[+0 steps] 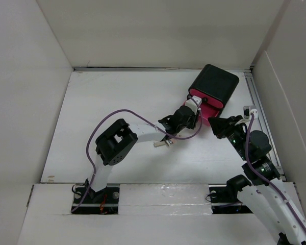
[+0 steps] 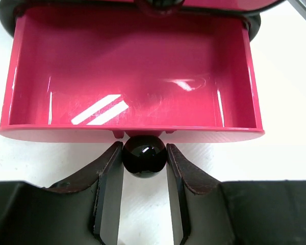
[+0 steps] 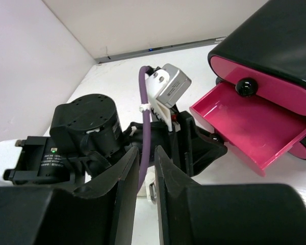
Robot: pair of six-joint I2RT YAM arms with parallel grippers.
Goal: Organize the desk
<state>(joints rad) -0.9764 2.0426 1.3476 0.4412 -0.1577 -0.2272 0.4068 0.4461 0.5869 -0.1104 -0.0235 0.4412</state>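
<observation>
The white desk [image 1: 117,102] carries a black box [image 1: 217,81] with pink drawers at the back right. One pink drawer [image 2: 132,133] is pulled out and shows empty. My left gripper [image 2: 144,150] is shut on the drawer's black round knob [image 2: 144,158], one finger on each side. In the top view the left gripper [image 1: 198,116] sits at the drawer front. My right gripper [image 3: 146,153] is shut and empty, hovering just right of the left wrist, near the open drawer [image 3: 250,127]. In the top view the right gripper [image 1: 218,124] is beside the box.
A small white object [image 1: 163,144] lies on the desk under the left forearm. The left arm's purple cable [image 1: 117,113] loops over the middle. A closed pink drawer with a black knob [image 3: 245,88] sits above the open one. White walls surround the desk.
</observation>
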